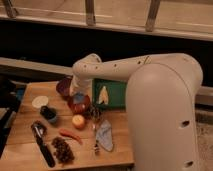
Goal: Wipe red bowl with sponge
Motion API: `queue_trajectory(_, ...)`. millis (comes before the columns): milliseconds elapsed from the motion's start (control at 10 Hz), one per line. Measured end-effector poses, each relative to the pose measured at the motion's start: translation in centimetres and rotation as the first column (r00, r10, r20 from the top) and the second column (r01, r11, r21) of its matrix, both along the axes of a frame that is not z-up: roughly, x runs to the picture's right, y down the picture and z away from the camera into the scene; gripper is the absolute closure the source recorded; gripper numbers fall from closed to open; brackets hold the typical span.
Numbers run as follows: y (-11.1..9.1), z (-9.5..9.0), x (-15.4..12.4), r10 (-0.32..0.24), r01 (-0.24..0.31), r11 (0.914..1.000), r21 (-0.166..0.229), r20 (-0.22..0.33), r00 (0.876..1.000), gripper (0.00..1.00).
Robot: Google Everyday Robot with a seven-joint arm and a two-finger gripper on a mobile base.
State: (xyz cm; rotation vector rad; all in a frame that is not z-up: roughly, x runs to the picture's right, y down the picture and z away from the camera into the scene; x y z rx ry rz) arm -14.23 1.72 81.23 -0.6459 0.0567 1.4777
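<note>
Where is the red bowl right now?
In the camera view the red bowl sits on the wooden table, between the purple bowl and a round orange item, left of the green board; the gripper is over its back edge.

The gripper [79,96] on the white arm [117,67] hangs above the small glossy red-brown bowl [81,106] on the wooden bench [22,145], jaws closed, beside the dull purple bowl [63,86]

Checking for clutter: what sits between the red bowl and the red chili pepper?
In the camera view, a round orange fruit lies between the red bowl and the chili pepper. The gripper is above the bowl's far side.
</note>
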Motion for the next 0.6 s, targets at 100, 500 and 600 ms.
queue_trajectory(100,-0.1,0.9,0.2,0.008,-0.008,1.0,-0.001,0.012,1.0,0.9)
queue_trajectory(500,-0.4,3.1,-1.5,-0.001,0.001,1.0,-0.007,0.05,0.999,0.9)
queue_trajectory(600,-0.2,3.5,-1.1,0.006,-0.005,0.9999,-0.015,0.047,0.999,0.9)
